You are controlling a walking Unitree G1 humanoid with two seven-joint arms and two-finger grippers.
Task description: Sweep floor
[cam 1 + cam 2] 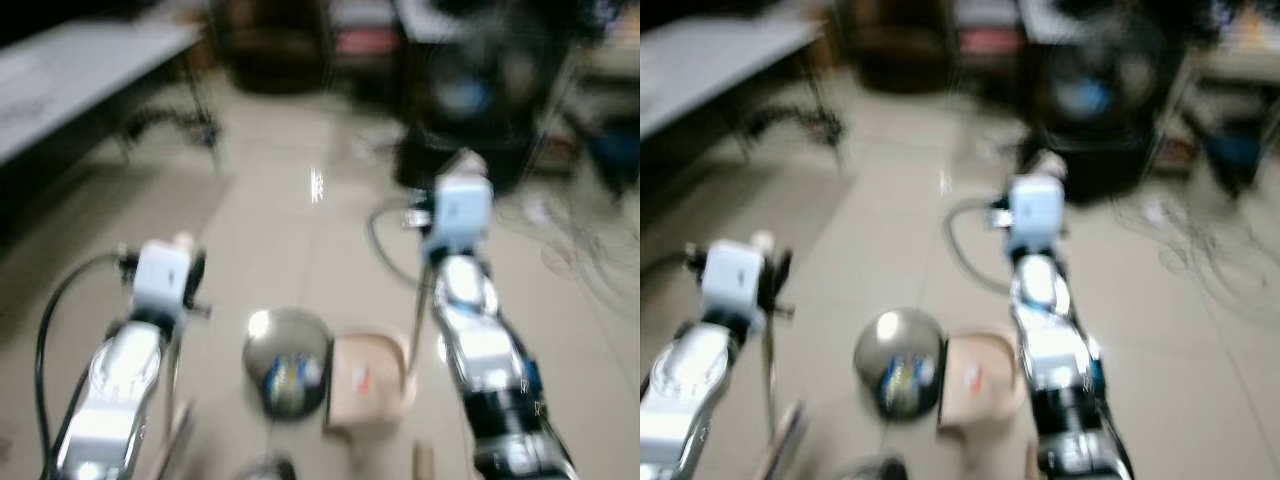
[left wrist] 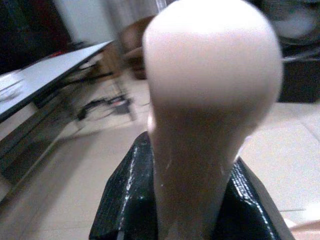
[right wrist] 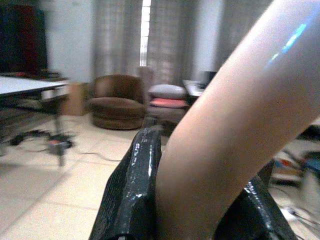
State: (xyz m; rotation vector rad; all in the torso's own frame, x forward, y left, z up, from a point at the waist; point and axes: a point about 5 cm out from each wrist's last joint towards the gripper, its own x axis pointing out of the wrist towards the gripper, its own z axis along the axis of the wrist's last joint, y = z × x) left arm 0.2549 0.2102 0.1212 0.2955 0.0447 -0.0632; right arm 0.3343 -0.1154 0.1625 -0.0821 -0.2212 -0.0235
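Looking down through the blurred head camera, I have both silver arms raised over the pale tiled floor [image 1: 290,230]. My left gripper [image 2: 192,210] is clamped on a pale pink rounded handle end [image 2: 212,85], whose knob rises above the black fingers [image 2: 125,200] in the left wrist view. My right gripper [image 3: 192,210] is closed around a second pale pink curved handle [image 3: 235,115], which slants up between its black fingers [image 3: 132,190].

On the floor between the arms, close to the robot's feet, sits a pale pink plastic dustpan [image 1: 368,380], and just beside it on the left is an open round waste bin with colourful litter in it.

Farther off I see a grey table [image 1: 70,70] on the left, a brown armchair [image 3: 112,102] and loose dark cables [image 1: 580,245] on the right.
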